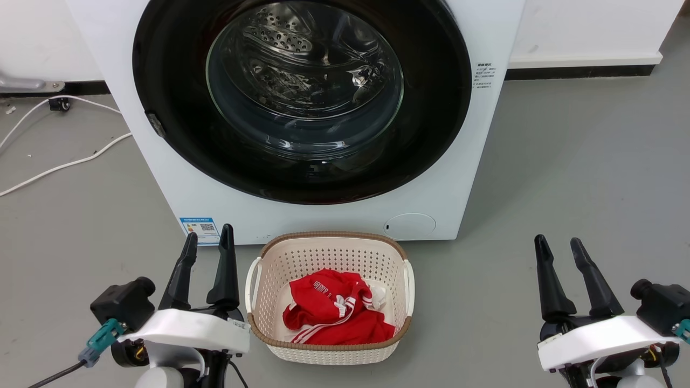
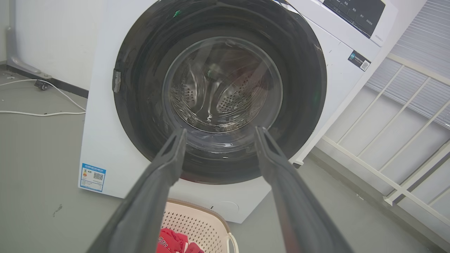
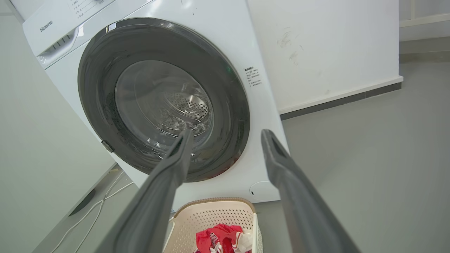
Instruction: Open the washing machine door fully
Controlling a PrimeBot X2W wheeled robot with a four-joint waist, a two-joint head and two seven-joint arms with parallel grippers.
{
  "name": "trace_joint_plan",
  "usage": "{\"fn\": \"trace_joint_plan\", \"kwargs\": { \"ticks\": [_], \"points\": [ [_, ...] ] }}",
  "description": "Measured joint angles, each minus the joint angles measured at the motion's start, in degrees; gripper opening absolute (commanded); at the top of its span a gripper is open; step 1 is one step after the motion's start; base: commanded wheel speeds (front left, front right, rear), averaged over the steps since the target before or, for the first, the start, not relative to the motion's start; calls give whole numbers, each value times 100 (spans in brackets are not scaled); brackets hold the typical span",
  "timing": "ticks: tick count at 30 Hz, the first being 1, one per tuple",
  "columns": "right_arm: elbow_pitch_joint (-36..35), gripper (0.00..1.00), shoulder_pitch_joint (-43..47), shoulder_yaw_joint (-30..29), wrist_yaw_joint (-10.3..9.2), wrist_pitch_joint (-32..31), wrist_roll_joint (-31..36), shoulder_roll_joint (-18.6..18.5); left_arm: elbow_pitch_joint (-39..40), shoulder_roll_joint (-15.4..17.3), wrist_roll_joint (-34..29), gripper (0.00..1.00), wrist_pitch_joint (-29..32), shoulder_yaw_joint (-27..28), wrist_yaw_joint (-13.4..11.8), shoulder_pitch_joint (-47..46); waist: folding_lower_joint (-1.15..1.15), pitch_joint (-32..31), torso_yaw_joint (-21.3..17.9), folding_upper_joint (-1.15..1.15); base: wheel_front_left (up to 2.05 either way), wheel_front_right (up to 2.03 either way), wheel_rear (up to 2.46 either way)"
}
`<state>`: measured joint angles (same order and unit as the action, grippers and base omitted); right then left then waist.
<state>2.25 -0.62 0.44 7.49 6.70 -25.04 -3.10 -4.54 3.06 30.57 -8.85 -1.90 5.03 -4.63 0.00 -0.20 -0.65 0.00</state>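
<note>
Nearest the head camera: left end effector at lower left, right end effector at lower right. Both have their fingers spread and hold nothing; fingers point up toward the machine.

Between them, on the floor: cream laundry basket with a red garment inside. The basket sits just in front of the washing machine.

Washing machine door: shut, lying flush against the white front. The steel drum shows through the glass bowl. A small grey tab sits on the door's left edge, as the head view has it; probably the catch or pull point, cannot confirm.

Progress, as judged: nothing done yet. Neither end effector touches the door; both are well apart from it.

Left to do: reach the door's edge, release it, and swing it out fully. The basket stands close below the door and may crowd the approach.
</note>
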Motion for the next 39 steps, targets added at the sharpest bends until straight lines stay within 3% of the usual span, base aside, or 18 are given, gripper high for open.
{"fn": "trace_joint_plan", "kwargs": {
  "ticks": [19, 39],
  "points": [
    [-59, 100, 98, 19, 1, -93, 1269, 7, -190, 3, -1403, 100, -249, -179, -229, 3, 0, -27, 29, 0, 0, 0, 0],
    [-188, 100, 185, -3, 1, -65, 1967, 10, -257, 43, -2345, 100, -476, -287, -403, 30, 0, -62, 34, 0, 0, 0, 0]
  ]
}}
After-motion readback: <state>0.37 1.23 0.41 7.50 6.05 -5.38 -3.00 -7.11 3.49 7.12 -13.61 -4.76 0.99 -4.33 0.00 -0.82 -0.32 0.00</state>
